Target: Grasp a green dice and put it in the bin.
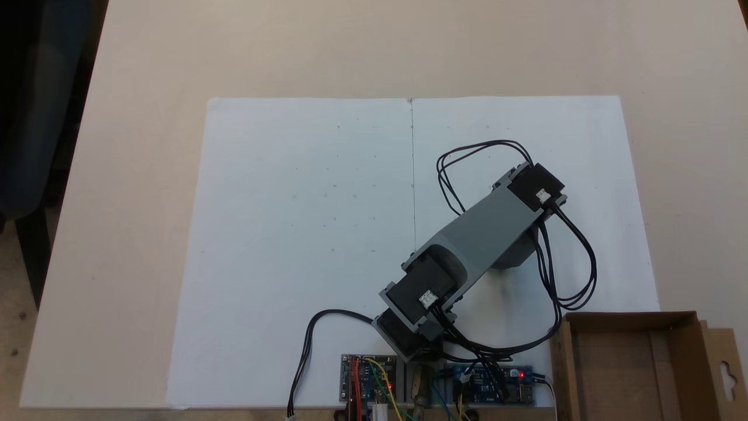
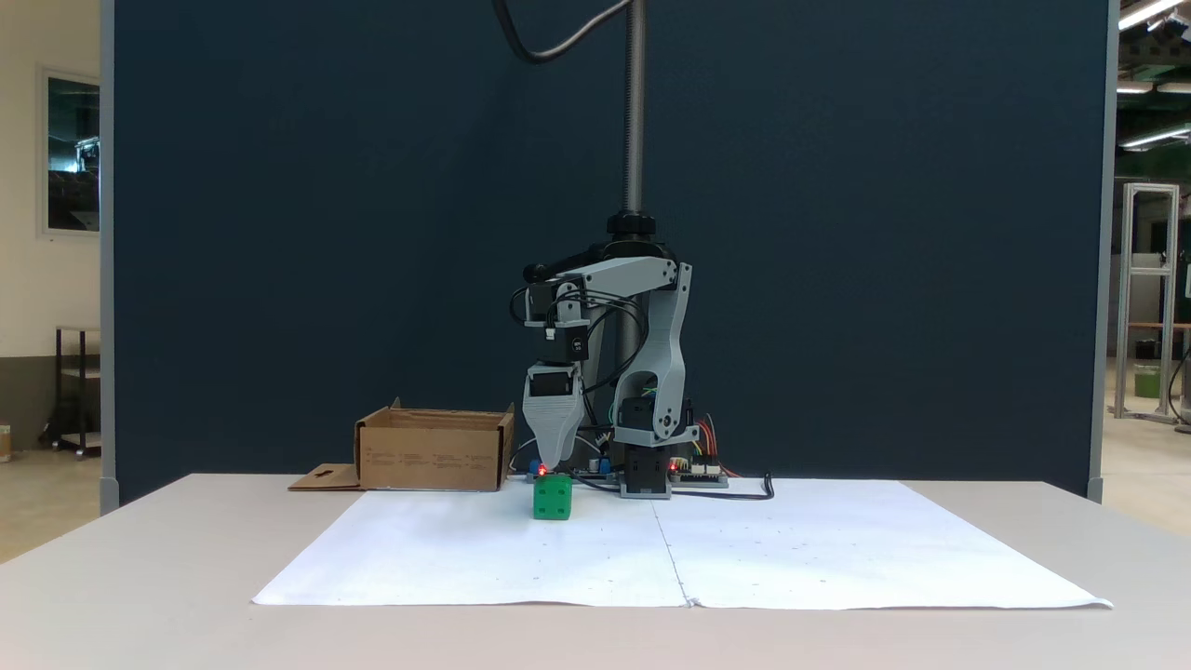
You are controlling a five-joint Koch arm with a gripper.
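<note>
White paper sheet flat on table, nearest to front fixed view. Green dice on sheet, left of centre seam, resting on paper. Gripper points straight down, tip directly above dice, touching or just clear; jaw spacing cannot be told, only one tapered grey face visible. Bin farther back and left, well apart from dice, open top, flap flat beside it. Circuit boards at arm base. Dark blue partition behind.

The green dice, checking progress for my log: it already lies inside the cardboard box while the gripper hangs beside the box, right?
Not quite. The green dice sits on the white paper, outside the cardboard box, as the front fixed view shows. The gripper hangs beside the box, directly over the dice.
</note>
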